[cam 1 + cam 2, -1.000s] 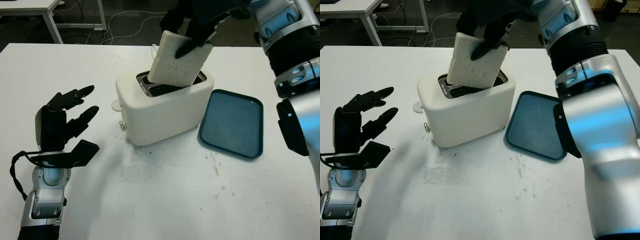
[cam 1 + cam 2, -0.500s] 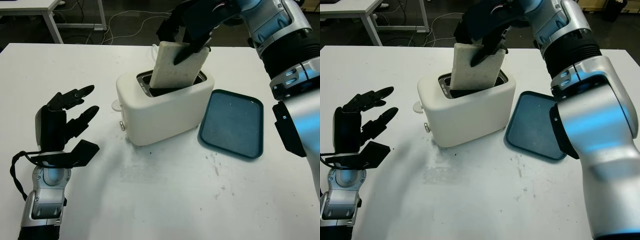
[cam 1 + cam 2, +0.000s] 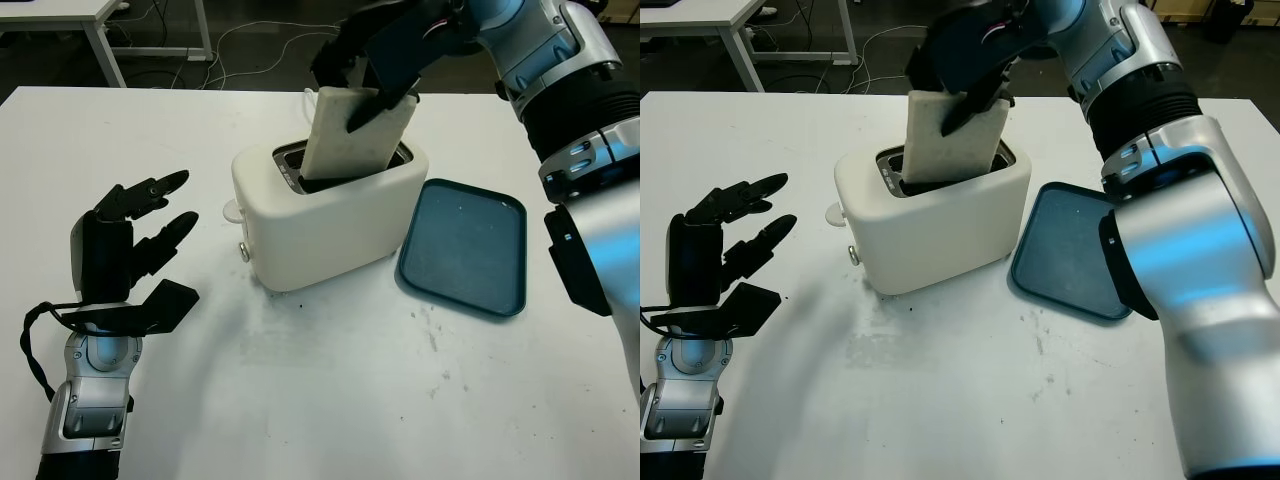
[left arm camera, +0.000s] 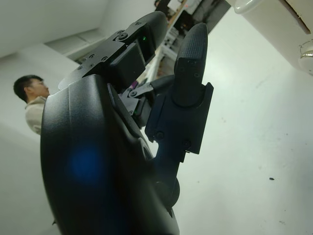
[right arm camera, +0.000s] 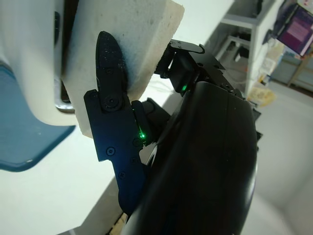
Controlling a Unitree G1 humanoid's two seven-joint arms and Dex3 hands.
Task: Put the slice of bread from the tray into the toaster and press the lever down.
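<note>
We see the bread slice (image 3: 358, 135) pinched between our right hand (image 3: 380, 50) fingers (image 5: 111, 81), upright, w/ its lower edge hidden inside the toaster (image 3: 325, 215) slot. The blue tray (image 3: 466, 247) sits just beside the toaster on the table (image 3: 330, 390). Left hand (image 3: 125, 255) is open, over the table's near-left. Lever hard to make out.

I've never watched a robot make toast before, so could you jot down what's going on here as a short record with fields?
Right robot hand: shut on the pale square slice of bread, holding it upright and partly inside the slot
Toaster: white rounded plastic toaster, mid-table
Lever: not yet pressed, as the bread is not fully in
Tray: dark blue rectangular plastic tray, beside the toaster, nothing on it
Left robot hand: open, above the white table, apart from the toaster
</note>
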